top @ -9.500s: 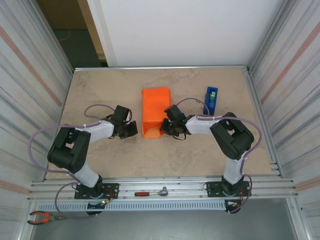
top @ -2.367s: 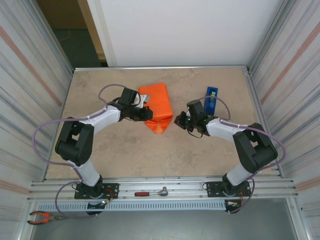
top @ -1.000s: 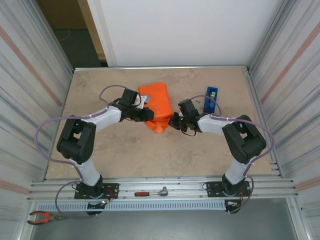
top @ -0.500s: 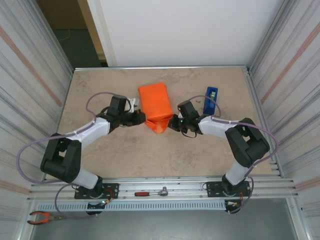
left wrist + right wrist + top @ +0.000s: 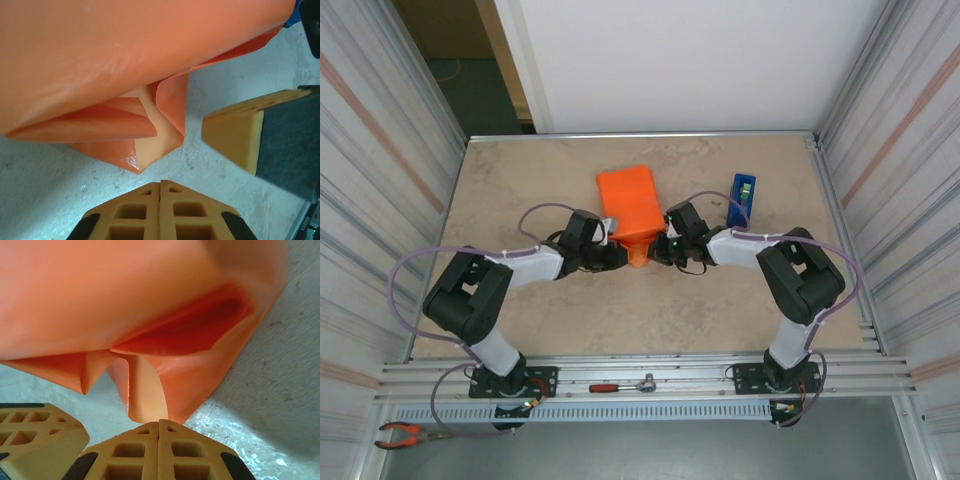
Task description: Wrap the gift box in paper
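Two clenched hands meet at the near flap of the paper (image 5: 628, 198).
Within the last second the left hand (image 5: 615, 256) has swung in from the left and shut on nothing. It joins the right hand (image 5: 663, 248), also clenched empty, at the pointed flap (image 5: 150, 145). The gift box is hidden inside the orange wrap, mid-desk (image 5: 520, 180). The flap lies loose, so I judge this end fold is next to be pressed closed. The blue tape dispenser (image 5: 742, 198) stands apart at right.

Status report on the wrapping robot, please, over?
Left gripper shut, right gripper shut, flanking near flap of the paper. Paper folded into a bundle. Tape dispenser well aside.
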